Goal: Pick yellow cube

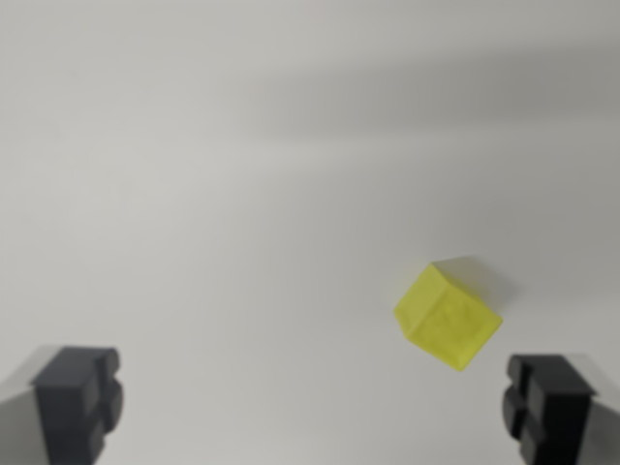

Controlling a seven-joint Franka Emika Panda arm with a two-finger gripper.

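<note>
Toward the lower right of your frame, the yellow cube (pixel 448 317) is sitting on the white counter (pixel 242 194), while your end effector (pixel 315 412) is hanging released, its 2 fingers (pixel 79 399) spread wide.

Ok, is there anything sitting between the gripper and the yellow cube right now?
Nothing visible. The gripper is open, and the yellow cube lies alone on the bare white surface, off toward the wrist view's right, close to the finger on that side. No other object shows between them.
</note>
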